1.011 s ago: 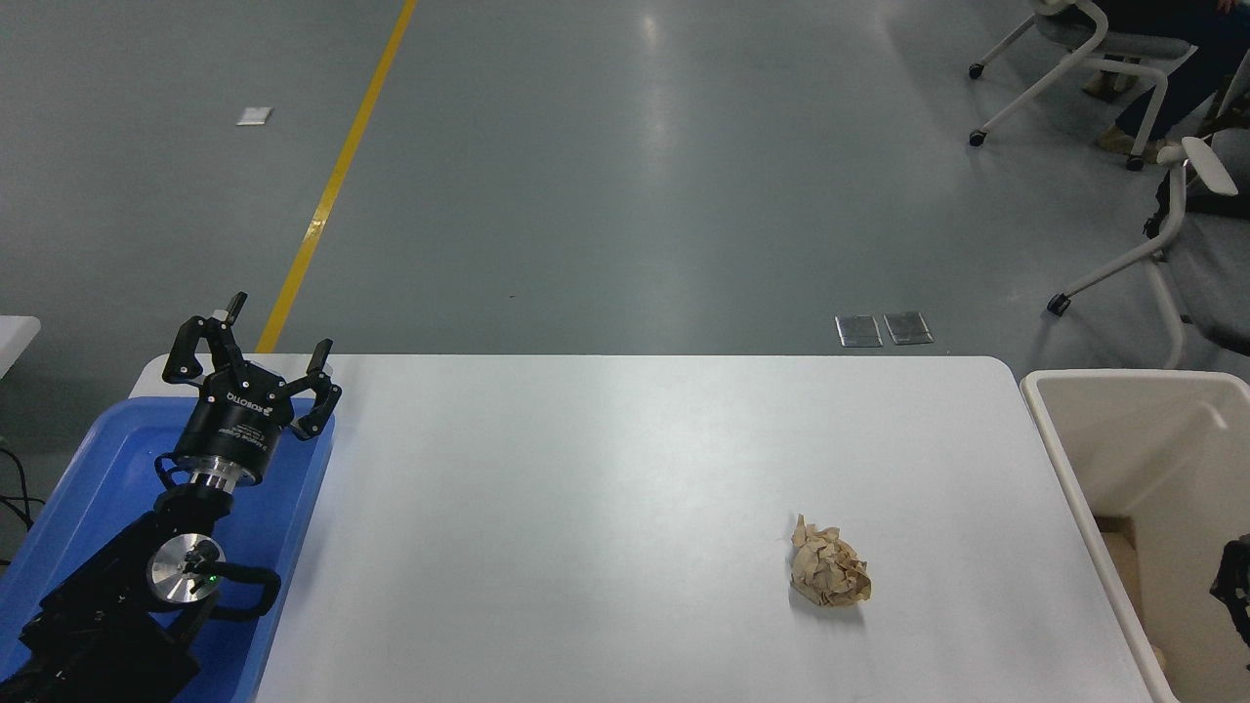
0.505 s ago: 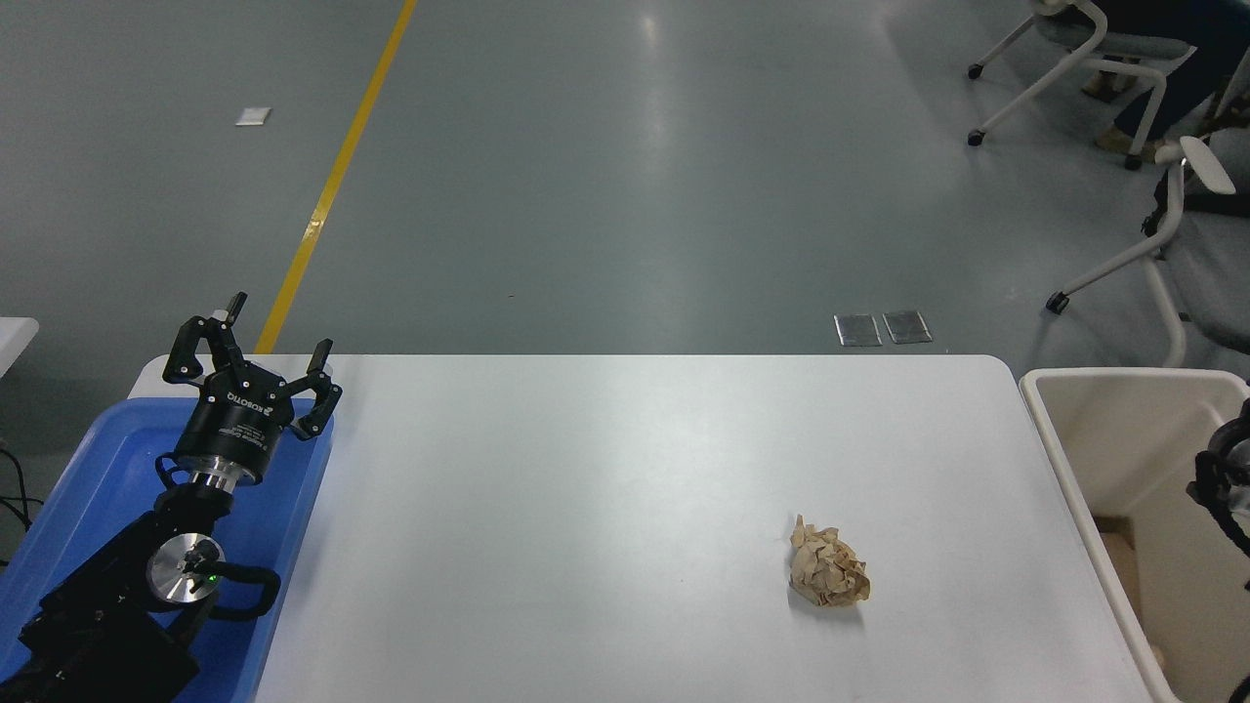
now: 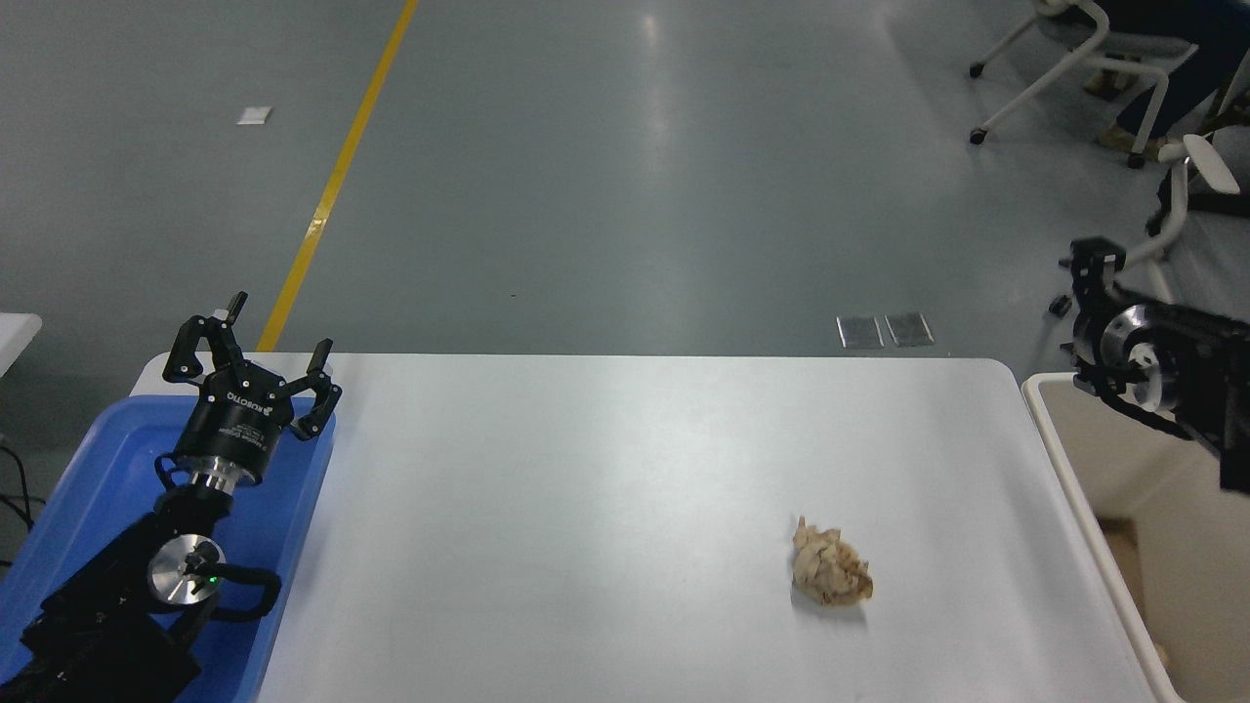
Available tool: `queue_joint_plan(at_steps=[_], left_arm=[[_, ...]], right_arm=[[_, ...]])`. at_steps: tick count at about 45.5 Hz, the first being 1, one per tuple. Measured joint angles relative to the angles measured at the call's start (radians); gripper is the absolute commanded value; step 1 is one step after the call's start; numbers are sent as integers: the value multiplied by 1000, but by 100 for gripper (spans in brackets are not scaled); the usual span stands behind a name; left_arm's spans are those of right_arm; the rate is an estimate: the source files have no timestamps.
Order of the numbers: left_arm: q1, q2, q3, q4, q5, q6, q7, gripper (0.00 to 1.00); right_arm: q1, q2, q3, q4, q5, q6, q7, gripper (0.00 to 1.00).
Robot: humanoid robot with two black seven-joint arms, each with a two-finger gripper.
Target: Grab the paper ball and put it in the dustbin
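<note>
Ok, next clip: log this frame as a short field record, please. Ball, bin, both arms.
paper ball: lying free on the white table, right of centre, near side
dustbin: off the table's right end
right gripper: coming in from the right edge above the dustbin, well away from the ball, fingers unclear
left gripper: parked over the blue tray, open
</note>
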Motion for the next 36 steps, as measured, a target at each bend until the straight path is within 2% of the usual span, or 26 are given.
queue_joint_plan(at_steps=[16,36], left_arm=[[0,0,0,0,0,0,0,98],[0,0,0,0,0,0,0,98]], right_arm=[[345,33,-291,389,-210,167,2,100],[745,66,-478,710,-296,336,1,100]])
